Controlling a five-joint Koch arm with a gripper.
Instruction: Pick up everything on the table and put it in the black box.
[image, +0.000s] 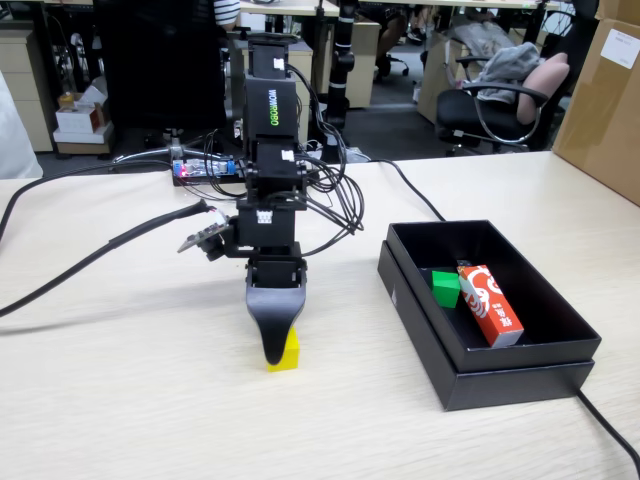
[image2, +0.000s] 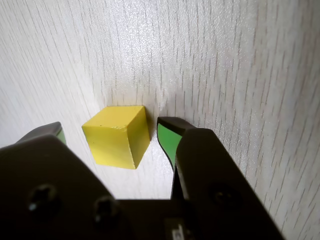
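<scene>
One yellow cube (image2: 117, 136) lies on the table (image: 120, 400) between the parted jaws of the gripper (image2: 111, 131), turned corner-on and nearer the right-hand jaw in the wrist view. Neither jaw clearly touches it. From the fixed view, the gripper hides most of the cube. Green cube (image: 445, 288) and red carton (image: 489, 304) already sit inside the black box (image: 560, 358).

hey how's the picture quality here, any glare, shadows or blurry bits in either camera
Wrist view: bright glare on the table above the yellow cube; the near gripper body is dark and soft-focused. Fixed view: even office light, a soft shadow beside the cube, the black box interior dark but readable, background slightly soft.
</scene>
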